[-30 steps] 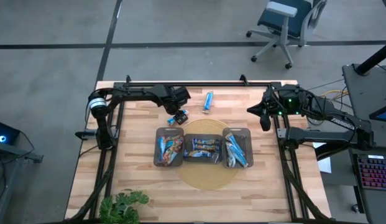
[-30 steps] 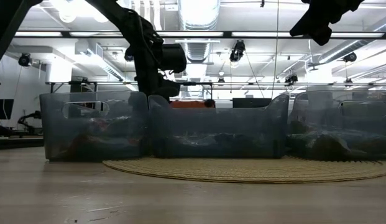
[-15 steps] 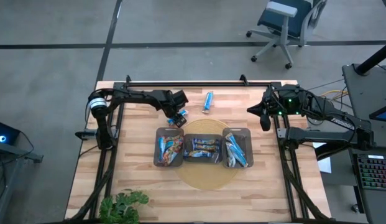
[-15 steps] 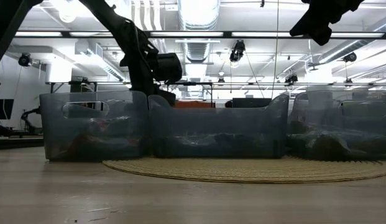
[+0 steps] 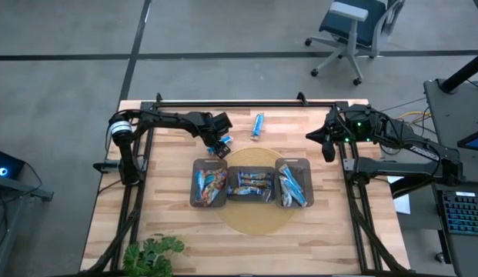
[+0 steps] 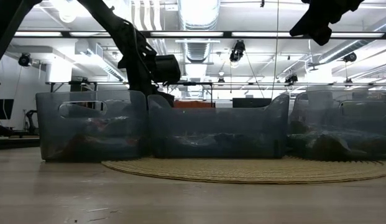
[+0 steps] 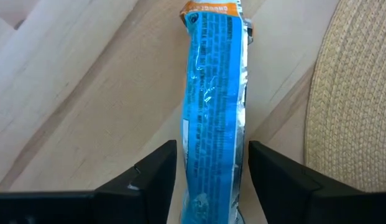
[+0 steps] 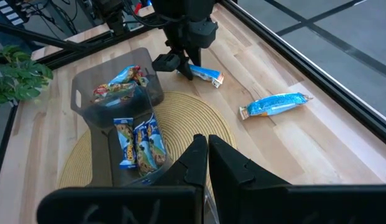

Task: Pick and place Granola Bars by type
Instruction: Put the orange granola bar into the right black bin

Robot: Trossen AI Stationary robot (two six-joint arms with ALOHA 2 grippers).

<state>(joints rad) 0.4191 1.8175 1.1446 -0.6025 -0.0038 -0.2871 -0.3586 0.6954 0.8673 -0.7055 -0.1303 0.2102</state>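
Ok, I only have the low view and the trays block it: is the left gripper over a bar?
Observer: Yes. The left gripper is open and straddles a blue bar lying on the table behind the left tray.
Operator: Any other loose bars?
Observer: A second bar, also blue, farther back near mid-table.
Operator: And the right gripper?
Observer: The right gripper is shut, empty, by the table's right edge.

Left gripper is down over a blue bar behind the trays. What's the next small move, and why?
Probably close the left gripper on the blue bar: its open fingers straddle the bar, which lies flat on the table, not yet gripped.
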